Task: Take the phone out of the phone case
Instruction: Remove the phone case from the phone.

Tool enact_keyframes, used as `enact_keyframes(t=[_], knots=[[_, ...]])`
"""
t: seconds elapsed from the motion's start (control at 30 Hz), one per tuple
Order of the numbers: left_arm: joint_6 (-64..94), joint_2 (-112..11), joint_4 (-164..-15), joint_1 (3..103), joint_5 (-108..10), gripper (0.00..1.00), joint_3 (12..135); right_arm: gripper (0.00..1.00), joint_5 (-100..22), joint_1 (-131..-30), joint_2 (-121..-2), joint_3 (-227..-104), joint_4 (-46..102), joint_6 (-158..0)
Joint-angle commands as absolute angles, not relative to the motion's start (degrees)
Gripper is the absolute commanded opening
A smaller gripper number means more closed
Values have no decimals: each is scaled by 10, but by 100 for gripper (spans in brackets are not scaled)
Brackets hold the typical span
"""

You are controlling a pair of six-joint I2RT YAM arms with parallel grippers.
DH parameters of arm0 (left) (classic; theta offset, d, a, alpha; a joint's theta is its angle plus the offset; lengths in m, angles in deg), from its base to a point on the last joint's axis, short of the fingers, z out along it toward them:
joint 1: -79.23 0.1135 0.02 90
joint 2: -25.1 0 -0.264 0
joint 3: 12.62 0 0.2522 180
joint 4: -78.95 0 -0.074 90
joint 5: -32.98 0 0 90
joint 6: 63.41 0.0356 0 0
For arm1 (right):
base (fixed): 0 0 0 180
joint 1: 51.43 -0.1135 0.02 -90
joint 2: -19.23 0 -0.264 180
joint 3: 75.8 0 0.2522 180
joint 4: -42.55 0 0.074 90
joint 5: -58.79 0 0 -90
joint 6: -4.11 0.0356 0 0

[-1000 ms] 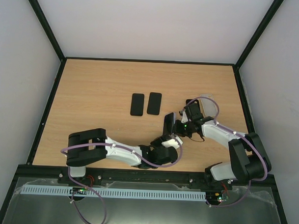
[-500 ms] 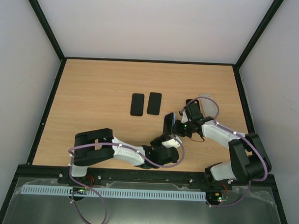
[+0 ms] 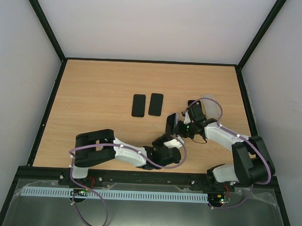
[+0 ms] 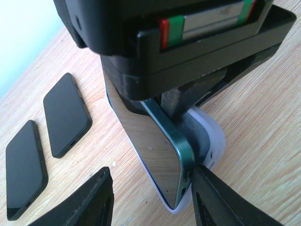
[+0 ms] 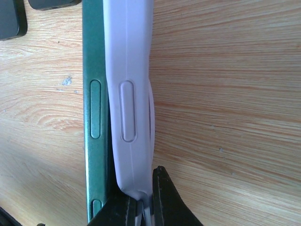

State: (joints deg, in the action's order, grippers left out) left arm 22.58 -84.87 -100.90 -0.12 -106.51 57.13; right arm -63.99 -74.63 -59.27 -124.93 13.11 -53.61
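Phone (image 4: 155,141) stands on edge over the table (image 3: 102,91), its stiff, slick green frame looking half out of the soft lavender phone case (image 5: 129,94), whose rim my right gripper (image 5: 143,207) pinches tight, so I'd clamp the half-open, empty left gripper (image 4: 151,201) across the bare frame.

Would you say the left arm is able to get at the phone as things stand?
Probably yes: the left gripper, jaws open, flanks the phone, partly peeled from the phone case the right gripper pinches.
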Motion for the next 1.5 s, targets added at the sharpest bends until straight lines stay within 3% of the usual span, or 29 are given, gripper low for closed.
enact_keyframes(t=[0.0,0.7,0.87,1.1,1.47], knots=[[235,-848,-1042,18,-1095,47,585,2,-653,-745,-574,-1241,138,-537],[210,-809,-1077,65,-1027,41,551,2,-663,-745,-570,-1239,141,-537],[228,-827,-1035,59,-1063,40,555,2,-666,-745,-567,-1240,140,-539],[213,-865,-951,52,-1208,36,579,2,-670,-745,-562,-1237,143,-537],[195,-853,-977,51,-1189,9,587,2,-657,-745,-570,-1243,142,-539]])
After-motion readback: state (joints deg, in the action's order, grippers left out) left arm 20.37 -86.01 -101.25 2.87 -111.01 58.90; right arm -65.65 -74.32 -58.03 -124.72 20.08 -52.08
